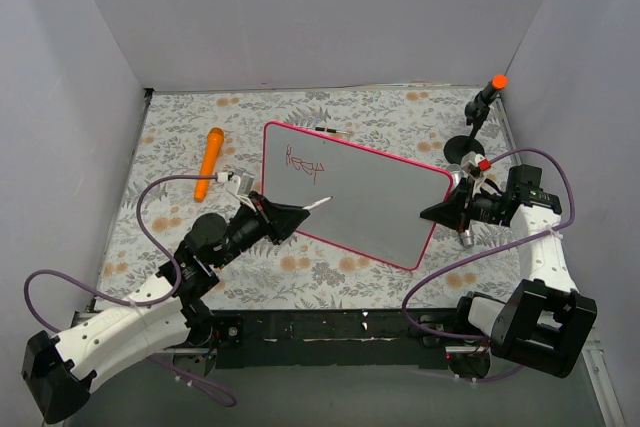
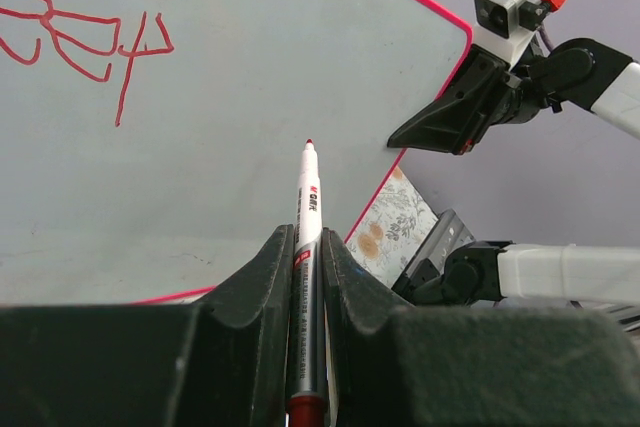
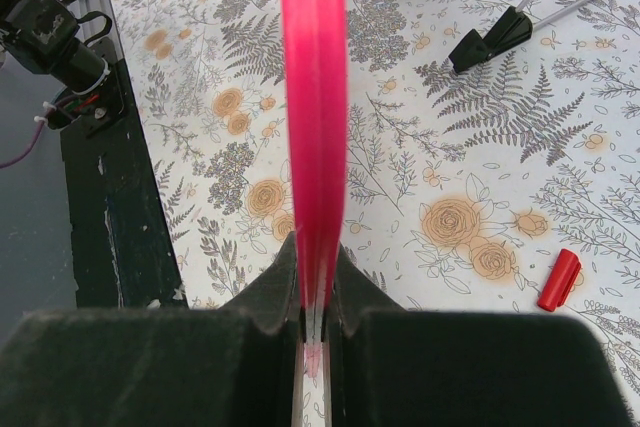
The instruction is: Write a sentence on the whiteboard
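The whiteboard (image 1: 360, 202) lies tilted across the middle of the floral cloth, white with a thin pink-red frame. The sentence (image 1: 305, 162) is a few red strokes near the board's far left corner, also seen as the sentence (image 2: 85, 37) in the left wrist view. My left gripper (image 1: 298, 217) is shut on a slim red-tipped marker (image 2: 309, 197) that points at the whiteboard (image 2: 230, 67) below the writing; whether the tip touches is unclear. At the board's right edge my right gripper (image 1: 434, 213) is shut on the pink frame (image 3: 314, 97), pinched between the right gripper (image 3: 318, 259) jaws.
An orange pen-like object (image 1: 210, 162) lies at the back left of the cloth. A black stand with an orange tip (image 1: 488, 97) rises at the back right. A small red cap (image 3: 558, 279) rests on the cloth beside two black feet (image 3: 490, 39). Grey walls enclose three sides.
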Tool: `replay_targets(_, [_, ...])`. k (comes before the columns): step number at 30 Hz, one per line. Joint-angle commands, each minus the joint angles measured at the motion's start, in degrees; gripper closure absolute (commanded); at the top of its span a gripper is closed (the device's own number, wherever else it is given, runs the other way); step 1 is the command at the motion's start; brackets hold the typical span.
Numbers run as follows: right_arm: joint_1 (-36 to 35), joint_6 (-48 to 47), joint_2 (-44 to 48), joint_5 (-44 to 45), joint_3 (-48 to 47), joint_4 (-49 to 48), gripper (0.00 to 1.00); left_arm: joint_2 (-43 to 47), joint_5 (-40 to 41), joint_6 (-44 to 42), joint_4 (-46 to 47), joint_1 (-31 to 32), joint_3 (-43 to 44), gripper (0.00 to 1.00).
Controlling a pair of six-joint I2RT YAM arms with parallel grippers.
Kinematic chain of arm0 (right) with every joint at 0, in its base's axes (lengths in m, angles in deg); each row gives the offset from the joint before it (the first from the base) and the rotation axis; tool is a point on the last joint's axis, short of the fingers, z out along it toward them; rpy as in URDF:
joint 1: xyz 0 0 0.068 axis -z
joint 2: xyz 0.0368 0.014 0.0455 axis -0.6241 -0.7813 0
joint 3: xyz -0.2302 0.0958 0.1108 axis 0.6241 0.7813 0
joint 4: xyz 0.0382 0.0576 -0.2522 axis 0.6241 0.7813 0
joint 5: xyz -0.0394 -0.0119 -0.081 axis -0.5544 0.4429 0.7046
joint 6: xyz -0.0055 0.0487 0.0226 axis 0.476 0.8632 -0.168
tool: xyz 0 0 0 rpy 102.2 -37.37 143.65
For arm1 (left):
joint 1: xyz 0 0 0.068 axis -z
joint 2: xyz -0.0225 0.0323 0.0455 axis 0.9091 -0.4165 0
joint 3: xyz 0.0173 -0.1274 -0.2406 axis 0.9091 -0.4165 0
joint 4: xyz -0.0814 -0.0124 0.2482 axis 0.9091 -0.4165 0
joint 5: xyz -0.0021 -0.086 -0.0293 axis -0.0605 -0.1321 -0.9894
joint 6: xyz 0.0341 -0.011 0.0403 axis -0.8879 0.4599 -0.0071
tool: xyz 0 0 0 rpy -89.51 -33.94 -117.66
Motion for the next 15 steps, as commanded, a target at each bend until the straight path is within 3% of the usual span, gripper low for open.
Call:
replay_targets(1, [-0.2,-3.0,0.9,5.6,0.0,-2.5,0.99,-2.1,0.9,-0.2,2.5,0.2,1.2,1.0])
replay_targets(6, [-0.2,-2.8,0.9,5.6,-0.1,-2.6,0.99,-5.0,4.3,-1.7,6.5,0.1,2.4,1.0])
replay_targets(15, [-0.3,-3.0,1.2,5.6,-0.1,-2.4,0.99,-14.5,3.2,-2.6,13.0,0.1,5.3,1.0])
